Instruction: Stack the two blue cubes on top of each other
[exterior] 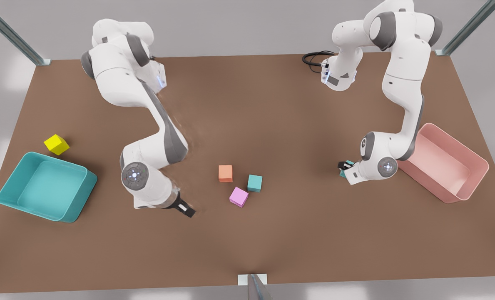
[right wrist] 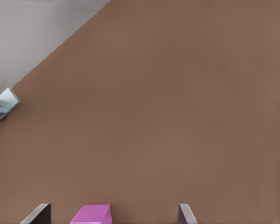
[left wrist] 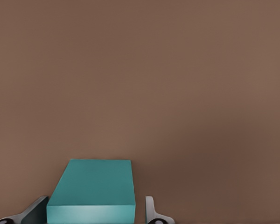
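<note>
One blue cube (exterior: 254, 183) rests on the brown table near the middle. The other blue cube (exterior: 349, 163) (left wrist: 91, 191) sits between the fingers of my left gripper (exterior: 344, 168) (left wrist: 94, 214), which is still open around it, low over the table at the front view's right. My right gripper (exterior: 187, 210) (right wrist: 113, 217) is open, low at the front view's left of the middle cubes. Its fingers point toward the purple cube (exterior: 239, 196) (right wrist: 92, 213), which lies a little ahead of them.
An orange cube (exterior: 225, 173) lies beside the middle blue cube and the purple one. A yellow cube (exterior: 56, 144) sits by the large teal bin (exterior: 80, 200) at the front view's left. A pink bin (exterior: 474, 183) stands behind the left arm.
</note>
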